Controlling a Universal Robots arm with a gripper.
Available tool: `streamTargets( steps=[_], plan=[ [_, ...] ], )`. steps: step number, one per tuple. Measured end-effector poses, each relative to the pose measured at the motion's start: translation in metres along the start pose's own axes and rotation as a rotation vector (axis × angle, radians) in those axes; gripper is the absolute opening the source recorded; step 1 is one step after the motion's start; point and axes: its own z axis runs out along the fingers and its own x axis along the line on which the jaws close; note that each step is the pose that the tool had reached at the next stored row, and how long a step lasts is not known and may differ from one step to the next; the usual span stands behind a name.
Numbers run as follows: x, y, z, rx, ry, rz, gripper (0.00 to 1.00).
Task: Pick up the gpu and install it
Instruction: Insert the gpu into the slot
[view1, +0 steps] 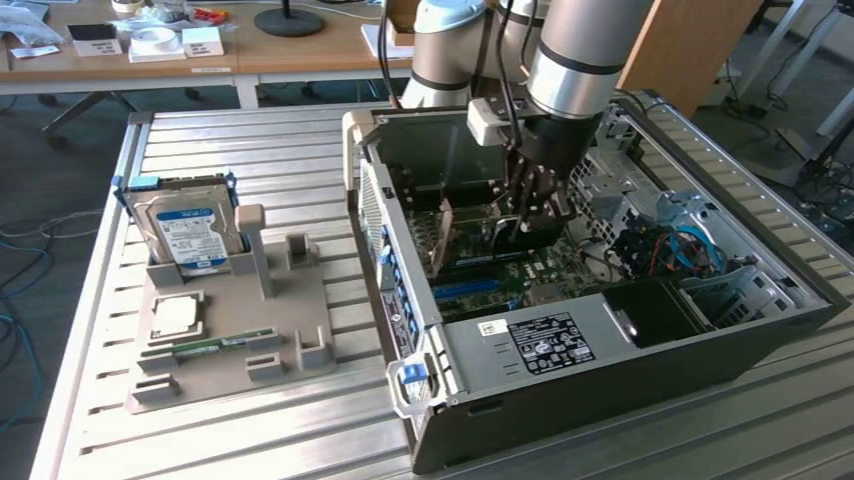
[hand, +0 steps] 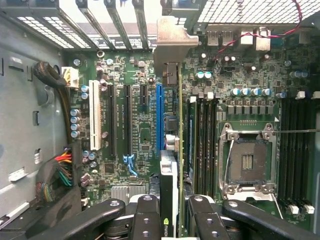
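Clamped on one gpu (hand: 170, 200), edge-on between gripper (hand: 170, 220) fingers, inside one open computer case (view1: 641, 380) above its motherboard (hand: 140, 125). On worktop (view1: 267, 420), one grey tray (view1: 227, 330) carrying one hard drive (view1: 187, 235), one memory stick (view1: 214, 347).

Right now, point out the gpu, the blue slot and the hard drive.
gpu (hand: 169, 200): wrist view, cooler edge between the tool's fingers.
blue slot (hand: 159, 117): wrist view, middle of its length.
hard drive (view1: 188, 232): exterior view, its blue-white label.
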Motion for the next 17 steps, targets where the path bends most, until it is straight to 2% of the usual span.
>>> streamTargets(
  steps=[6, 13, 17],
  plan=[
    [0.000, 0.0002, 0.0012, 0.0000, -0.0002, 0.000, 0.27],
    [0.002, 0.0020, 0.0097, 0.0000, -0.0001, 0.000, 0.27],
    [0.002, 0.0022, 0.0106, -0.0002, 0.0002, 0.000, 0.27]
  ],
)
